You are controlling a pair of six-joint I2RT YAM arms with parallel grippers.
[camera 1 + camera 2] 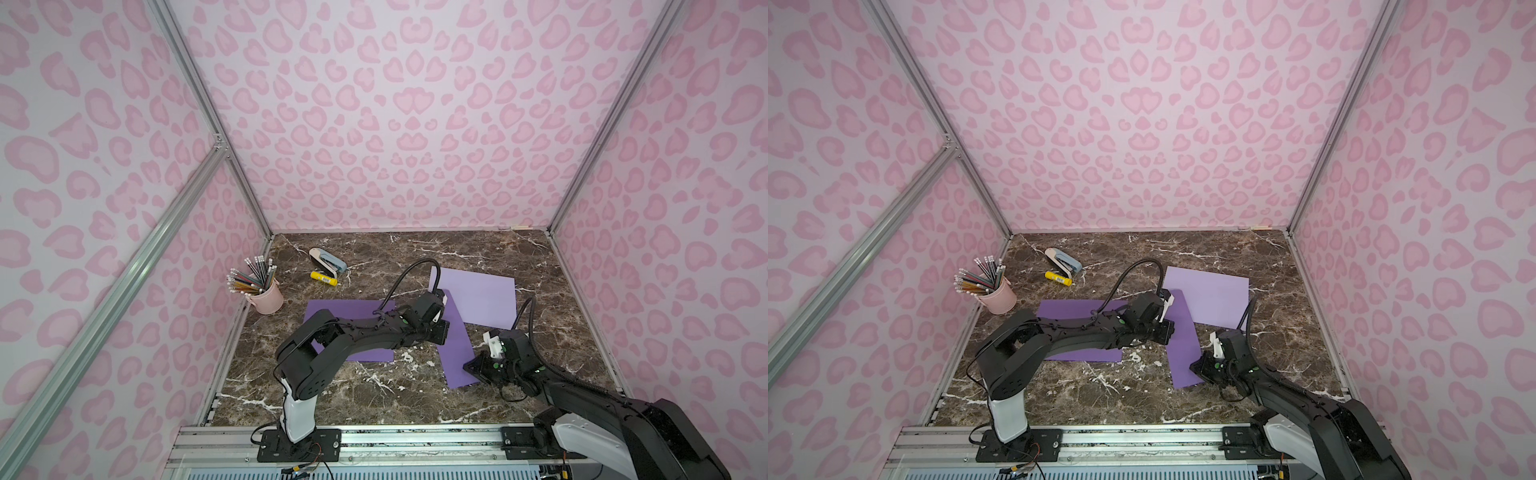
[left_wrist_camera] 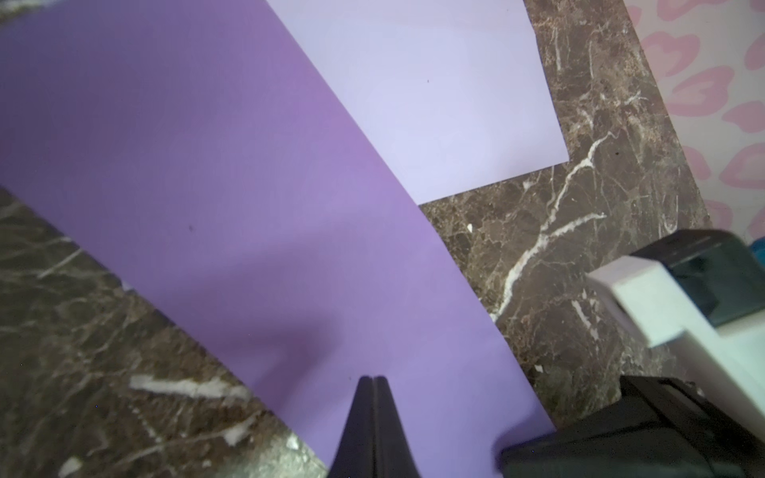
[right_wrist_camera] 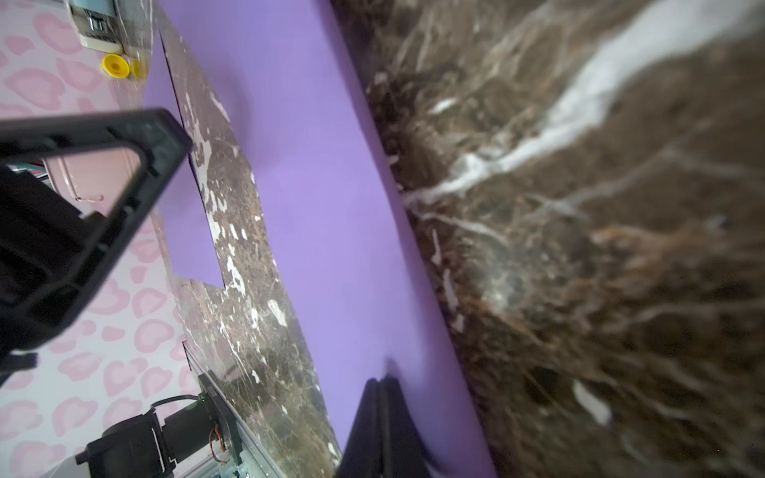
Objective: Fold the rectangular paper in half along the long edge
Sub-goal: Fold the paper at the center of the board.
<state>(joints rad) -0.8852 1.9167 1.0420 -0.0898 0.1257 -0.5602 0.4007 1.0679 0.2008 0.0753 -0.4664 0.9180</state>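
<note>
The paper looks folded already — left end effector, clenched empty, hovers over it and right end effector is clenched on it. Next: firm the crease.

Both top views: high, facing down, same tabletop | wrists: close over paper

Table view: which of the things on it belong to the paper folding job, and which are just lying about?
In the job:
- narrow purple paper, middle of the table
- left tool, shut, tip over that paper
- right tool, shut, tip on that paper

Lying about:
- pale lilac sheet
- dark purple sheet
- pink pencil cup
- stapler
- yellow glue stick
</note>
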